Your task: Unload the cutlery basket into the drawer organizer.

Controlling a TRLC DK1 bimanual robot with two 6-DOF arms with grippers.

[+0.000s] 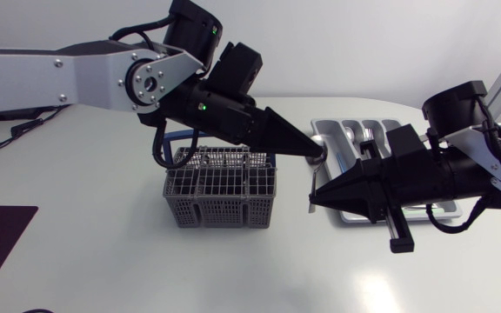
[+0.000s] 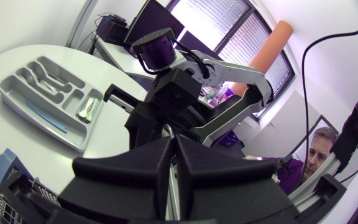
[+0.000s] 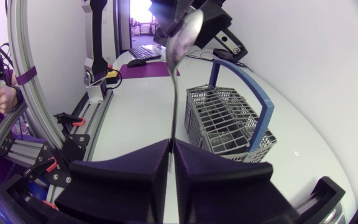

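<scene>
Polished metal on the spoon (image 3: 185,34), bowl mirror-glossy. Matt grey plastic mesh for the cutlery basket (image 1: 220,198), smooth blue plastic on its handle (image 3: 267,118). Smooth grey plastic drawer organizer (image 2: 39,120), slight sheen. Matt black left gripper (image 1: 323,153) and right gripper (image 1: 312,200). Smooth, glossy white table (image 1: 85,261). Satin silver-grey metal arm links (image 1: 24,74).

Head camera looks down; wrist cameras face each other closely, apparently sharing the basket (image 3: 229,121).
</scene>
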